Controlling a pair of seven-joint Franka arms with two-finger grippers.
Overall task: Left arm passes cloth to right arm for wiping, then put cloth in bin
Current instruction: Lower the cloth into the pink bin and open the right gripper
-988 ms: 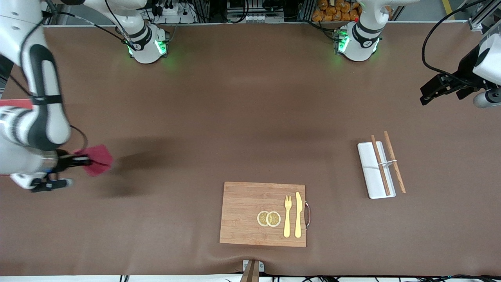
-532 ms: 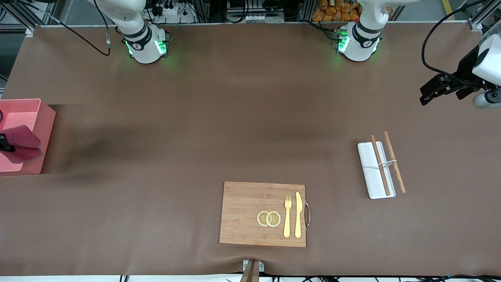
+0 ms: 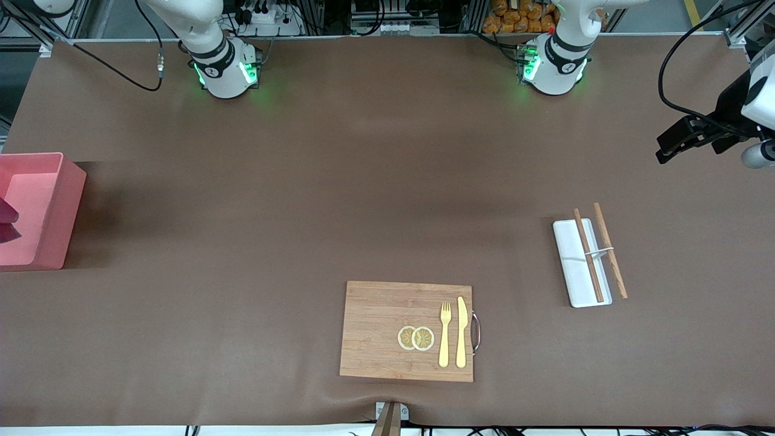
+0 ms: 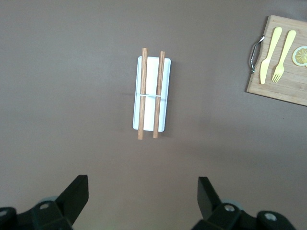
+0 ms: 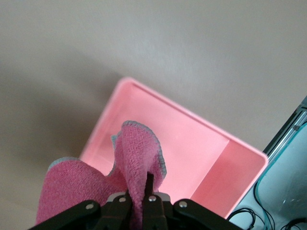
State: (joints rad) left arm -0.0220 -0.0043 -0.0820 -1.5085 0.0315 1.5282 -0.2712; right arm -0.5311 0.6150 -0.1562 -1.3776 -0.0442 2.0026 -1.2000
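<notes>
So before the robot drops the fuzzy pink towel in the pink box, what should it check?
1. Right tool shut on the fuzzy magenta-pink towel: ok.
2. Towel over the salmon-pink rectangular plastic box: ok.
3. Nothing else lying in the box: ok as far as visible.
4. Left tool open, holding nothing, waiting above the narrow white tray with wooden chopsticks: ok.
5. Towel fully inside the box's walls: cannot tell.

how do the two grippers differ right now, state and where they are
The right gripper is shut on the cloth and hangs over the bin; the left gripper is open and holds nothing. The left gripper waits at the left arm's end of the table, looking down on the white tray with two wooden sticks; the right gripper is at the right arm's end. Both have black fingers.
</notes>
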